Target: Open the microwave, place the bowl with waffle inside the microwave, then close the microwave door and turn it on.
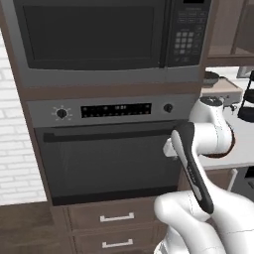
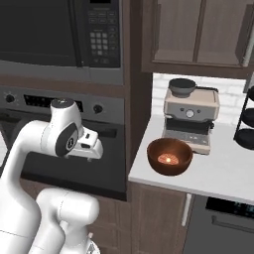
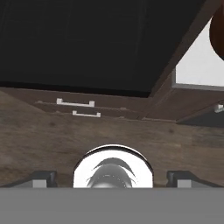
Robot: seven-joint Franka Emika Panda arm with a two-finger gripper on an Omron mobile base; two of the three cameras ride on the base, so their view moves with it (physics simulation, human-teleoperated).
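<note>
wooden bowl [image 2: 169, 156] on counter [image 2: 218, 171], well right of fingers [image 3: 39, 178] spread wide, empty

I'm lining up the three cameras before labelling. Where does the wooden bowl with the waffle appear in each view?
Left base view: not identifiable; the arm covers that stretch of counter.
Right base view: the bowl sits right of centre on the white counter, in front of the coffee machine, waffle inside.
Hand view: a reddish-brown curved edge at the upper right border.
Shared landmark: the oven door, dark in all three.
</note>
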